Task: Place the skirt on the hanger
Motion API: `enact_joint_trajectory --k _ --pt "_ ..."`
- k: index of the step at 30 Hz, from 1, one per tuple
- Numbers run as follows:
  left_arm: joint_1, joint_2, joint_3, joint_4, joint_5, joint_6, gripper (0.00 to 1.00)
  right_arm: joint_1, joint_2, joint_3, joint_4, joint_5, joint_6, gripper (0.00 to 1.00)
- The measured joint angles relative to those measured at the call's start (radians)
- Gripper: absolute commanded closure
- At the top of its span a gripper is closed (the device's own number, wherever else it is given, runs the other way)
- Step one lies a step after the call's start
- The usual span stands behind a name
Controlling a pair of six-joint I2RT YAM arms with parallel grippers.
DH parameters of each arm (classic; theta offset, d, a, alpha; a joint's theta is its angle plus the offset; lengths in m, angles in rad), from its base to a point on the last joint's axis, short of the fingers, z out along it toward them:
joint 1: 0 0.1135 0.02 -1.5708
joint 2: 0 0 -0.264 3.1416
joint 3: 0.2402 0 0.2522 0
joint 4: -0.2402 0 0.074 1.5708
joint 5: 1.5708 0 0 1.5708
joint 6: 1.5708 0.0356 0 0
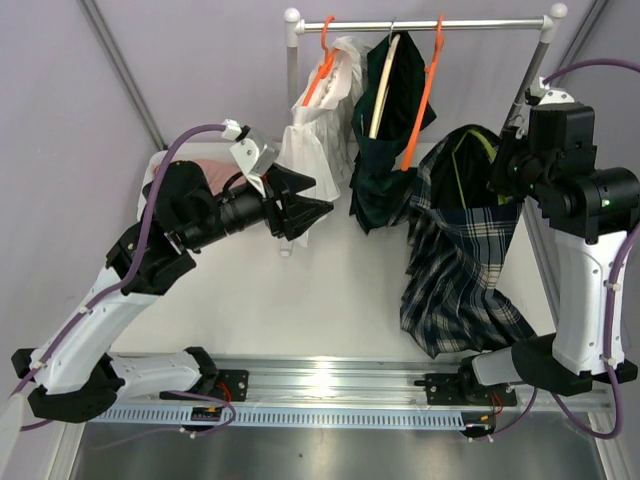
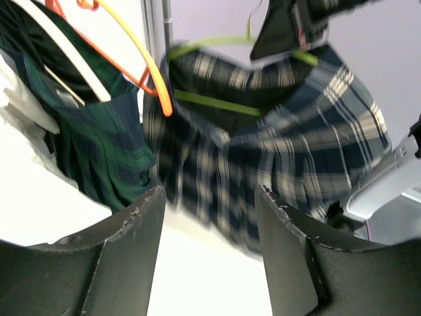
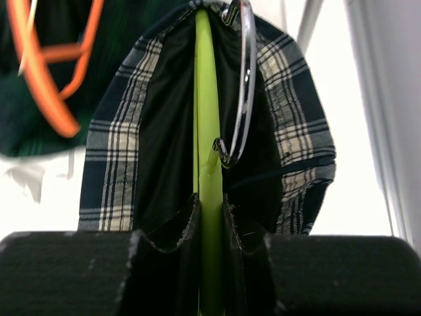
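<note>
Right gripper [image 3: 210, 220] clamped on green hanger [image 3: 206, 99]; plaid skirt [image 1: 460, 270] already around it, hanging below, right of rack; left gripper [image 2: 209, 224] jaws apart, empty, facing skirt. Looks like the last step; next likely: lift hanger onto rail [image 1: 420, 24], 1 arm enough.

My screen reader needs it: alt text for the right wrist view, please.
The right pincer grips a green hanger edge-on, with a plaid skirt around it and its metal hook above. An orange hanger shows at left.
</note>
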Motion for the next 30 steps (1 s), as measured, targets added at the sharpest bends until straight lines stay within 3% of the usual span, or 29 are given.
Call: enact_joint_trajectory --k 5,14,21,30 --pt "0.0 0.003 0.002 -0.035 -0.012 -0.001 0.38 -0.066 0.047 0.028 0.01 -0.02 -0.029 1.0" --pt "0.0 -0.023 -0.032 -0.044 -0.001 -0.025 0.38 -0.296 0.096 -0.003 0.207 -0.294 -0.086 1.0" --pt "0.0 -0.058 -0.096 -0.044 0.006 -0.026 0.39 -0.336 0.134 -0.004 0.397 -0.409 -0.105 1.0" --pt "0.0 -0.068 -0.124 -0.043 0.005 -0.025 0.39 -0.355 0.163 -0.004 0.567 -0.431 -0.105 1.0"
